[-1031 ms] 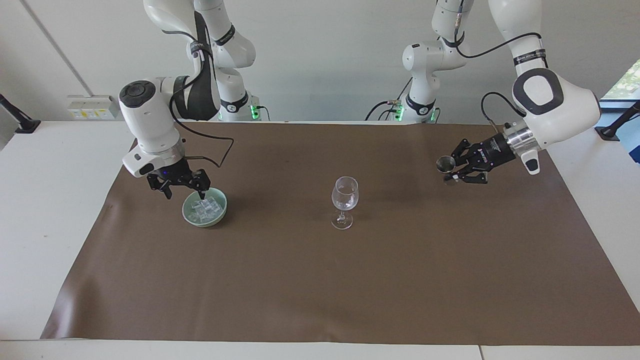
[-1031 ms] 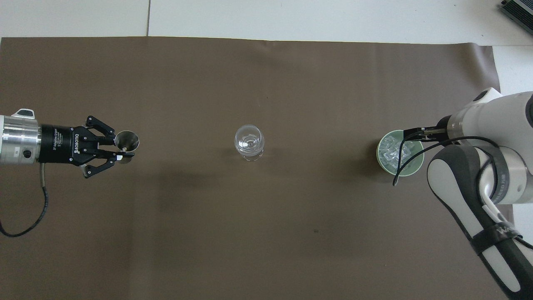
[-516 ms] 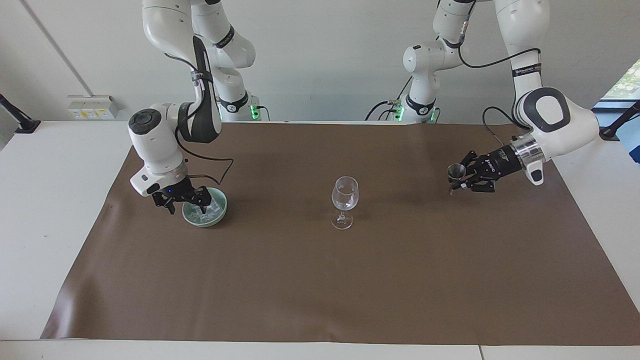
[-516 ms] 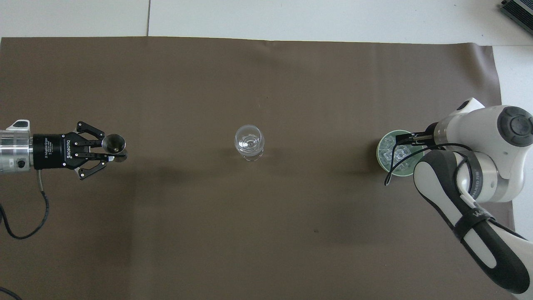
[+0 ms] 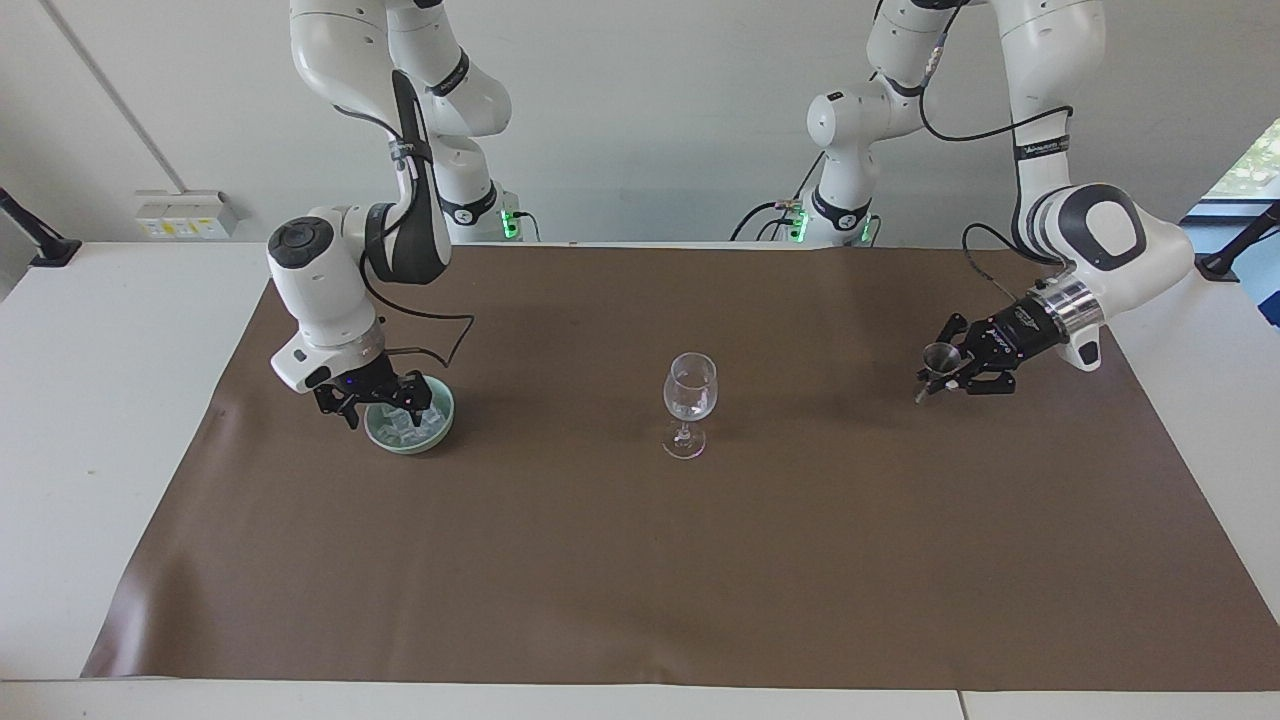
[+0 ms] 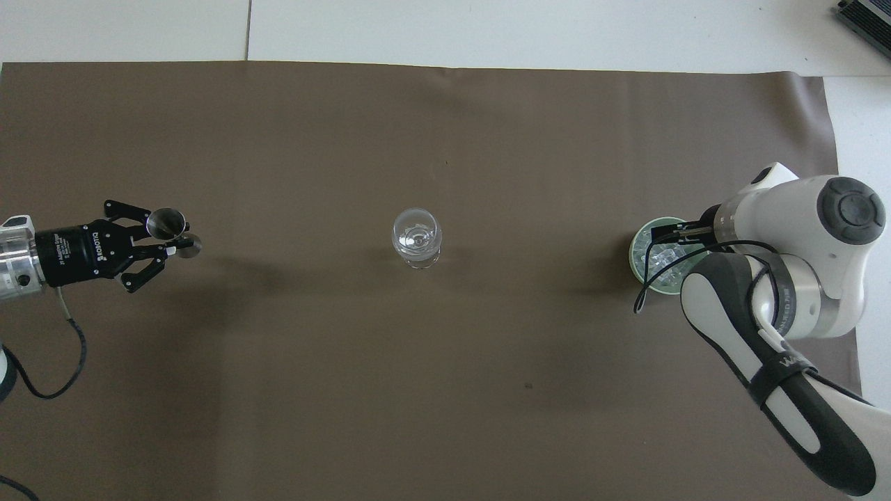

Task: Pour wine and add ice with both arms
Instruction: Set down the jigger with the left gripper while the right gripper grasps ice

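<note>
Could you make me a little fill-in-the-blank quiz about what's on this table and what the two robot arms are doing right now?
1. The right end effector is down in the green ____, among the ice.
2. The left end effector holds a small ____ measuring cup over the brown mat.
3. The wine glass stands ____ at the middle of the mat.
4. The wine glass stands between the green bowl and the ____ end effector.

Missing words: bowl; metal; upright; left

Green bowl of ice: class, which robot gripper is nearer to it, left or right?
Right. The right gripper is down at the green bowl, over the ice. The left gripper holds a small metal cup at the table's other end, past the wine glass.
</note>
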Tool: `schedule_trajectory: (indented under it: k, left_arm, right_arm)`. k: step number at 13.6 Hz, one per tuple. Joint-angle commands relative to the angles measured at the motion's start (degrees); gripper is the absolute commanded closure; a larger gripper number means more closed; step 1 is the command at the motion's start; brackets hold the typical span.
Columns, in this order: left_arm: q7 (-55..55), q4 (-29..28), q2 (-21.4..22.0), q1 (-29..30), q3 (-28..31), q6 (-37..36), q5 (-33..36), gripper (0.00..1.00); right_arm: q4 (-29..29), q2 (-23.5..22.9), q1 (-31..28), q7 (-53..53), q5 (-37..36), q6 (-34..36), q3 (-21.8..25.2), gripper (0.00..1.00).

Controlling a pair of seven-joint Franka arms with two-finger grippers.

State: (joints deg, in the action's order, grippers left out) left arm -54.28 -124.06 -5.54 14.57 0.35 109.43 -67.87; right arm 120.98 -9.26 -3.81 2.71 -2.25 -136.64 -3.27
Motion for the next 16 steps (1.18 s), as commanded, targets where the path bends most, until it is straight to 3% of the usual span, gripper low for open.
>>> schedule_trajectory:
  k: [1,5,11,14,16]
  left_arm:
    - [3.3,-0.5,-2.2,2.2,-0.6,1.1,-2.6,1.0]
    - [6.5,-0.5,-3.3,3.2,-0.6,0.7,-5.1,1.0]
    - [17.0,-2.6,-7.0,4.4,-0.7,0.2,-15.3,1.0]
    - [19.7,-3.8,-8.3,3.9,-0.7,1.3,-16.8,1.0]
    - [22.5,-5.0,-8.5,3.5,-0.7,1.3,-17.2,1.0]
  right_arm:
    - [0.8,1.7,0.3,1.1,0.9,2.4,-0.2,0.0]
    - [2.3,2.5,0.2,1.2,0.9,2.6,-0.2,0.01]
    - [4.0,3.2,1.1,1.2,1.0,2.9,-0.2,0.06]
    - [4.3,3.4,0.8,1.5,0.9,3.5,-0.2,0.36]
    - [4.3,3.4,0.9,1.2,1.0,3.5,-0.2,0.49]
